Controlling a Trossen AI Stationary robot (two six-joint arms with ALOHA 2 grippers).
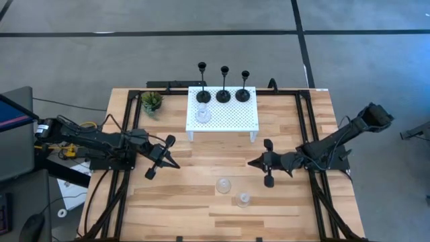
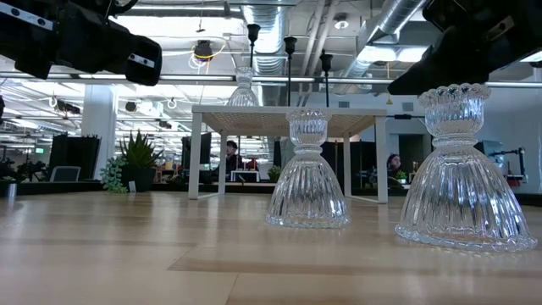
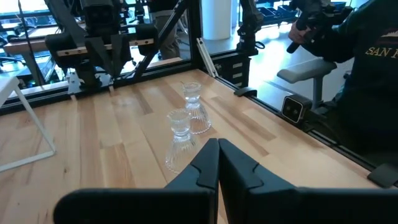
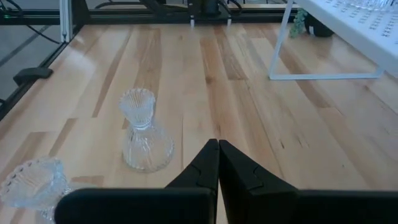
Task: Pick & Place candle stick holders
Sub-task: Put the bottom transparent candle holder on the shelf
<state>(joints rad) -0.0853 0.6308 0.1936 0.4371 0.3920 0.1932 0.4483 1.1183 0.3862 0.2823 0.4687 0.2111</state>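
Observation:
Three black candle stick holders (image 1: 223, 94) stand in a row on their disc bases along the far edge of the white perforated rack (image 1: 232, 124). A clear glass holder (image 1: 203, 114) stands beside them on the rack. Two more clear glass holders (image 1: 223, 185) (image 1: 244, 199) stand upright on the table near its front, also seen in the low view (image 2: 307, 174) (image 2: 458, 174). My left gripper (image 1: 177, 165) is shut left of them and holds nothing (image 3: 217, 158). My right gripper (image 1: 250, 162) is shut right of them, above the table, and also holds nothing (image 4: 217, 155).
A small green potted plant (image 1: 152, 102) stands at the rack's left. Black frame rails (image 1: 119, 181) run along the table's left and right sides. In the left wrist view a person (image 3: 367, 68) sits beyond the table's edge. Bare wood lies between the rack and the two glass holders.

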